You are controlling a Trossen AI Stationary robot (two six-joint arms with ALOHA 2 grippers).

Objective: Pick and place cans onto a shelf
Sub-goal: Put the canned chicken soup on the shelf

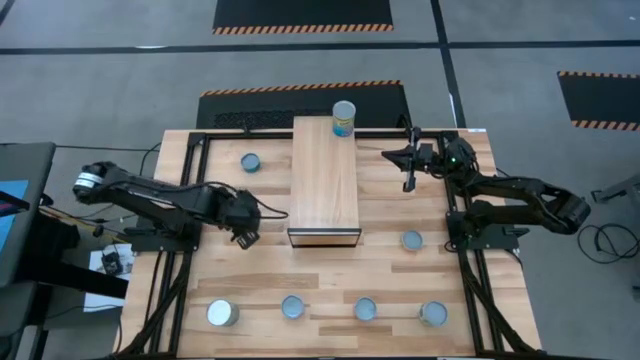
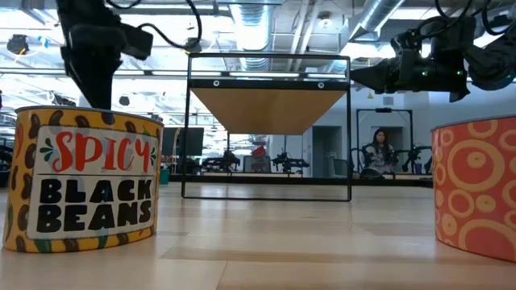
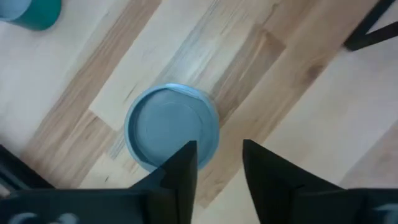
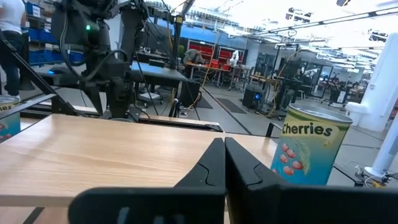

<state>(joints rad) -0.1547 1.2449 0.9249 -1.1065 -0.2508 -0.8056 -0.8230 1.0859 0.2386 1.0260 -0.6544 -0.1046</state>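
The light-wood shelf (image 1: 325, 180) lies mid-table, and a "Cherries" can (image 1: 343, 118) stands upright on its far end. My left gripper (image 3: 219, 162) hovers left of the shelf's near end, pointing down, slightly open and empty. A can with a blue top (image 3: 171, 127) stands on the table below it, beside one finger and not between the fingers. My right gripper (image 4: 224, 163) is shut and empty. It is level at the shelf's right side, near the far end (image 1: 408, 172), with the Cherries can (image 4: 314, 152) beside it.
Other cans stand on the table: one far left of the shelf (image 1: 250, 162), one right of its near end (image 1: 411, 240), and several along the near edge (image 1: 222, 313) (image 1: 293, 307) (image 1: 365, 309) (image 1: 433, 313). A seated person (image 2: 377, 149) shows beyond the table.
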